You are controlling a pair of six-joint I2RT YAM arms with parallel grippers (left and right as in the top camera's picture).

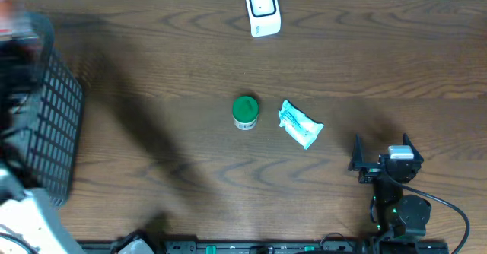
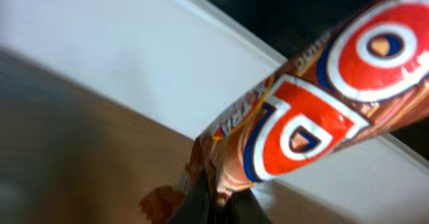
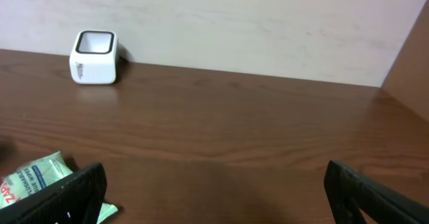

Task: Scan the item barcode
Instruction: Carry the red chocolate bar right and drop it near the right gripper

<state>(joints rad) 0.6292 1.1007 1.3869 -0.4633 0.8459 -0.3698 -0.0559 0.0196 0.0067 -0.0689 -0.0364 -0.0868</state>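
Note:
A brown snack packet (image 2: pixel 315 110) with red, white and blue lettering fills the left wrist view, its crimped end pinched in my left gripper (image 2: pixel 221 207), which is shut on it. In the overhead view that arm is only a blur at the far left edge. The white barcode scanner (image 1: pixel 262 11) stands at the table's back edge, also visible as a white scanner (image 3: pixel 94 47) in the right wrist view. My right gripper (image 1: pixel 383 153) rests open at the front right with nothing between its fingers (image 3: pixel 67 194).
A grey plastic basket (image 1: pixel 53 125) stands at the left edge. A green-lidded jar (image 1: pixel 244 111) and a green-and-white packet (image 1: pixel 300 125) lie mid-table; that packet (image 3: pixel 33 177) shows beside my right gripper's left finger. A white wall lies behind the table.

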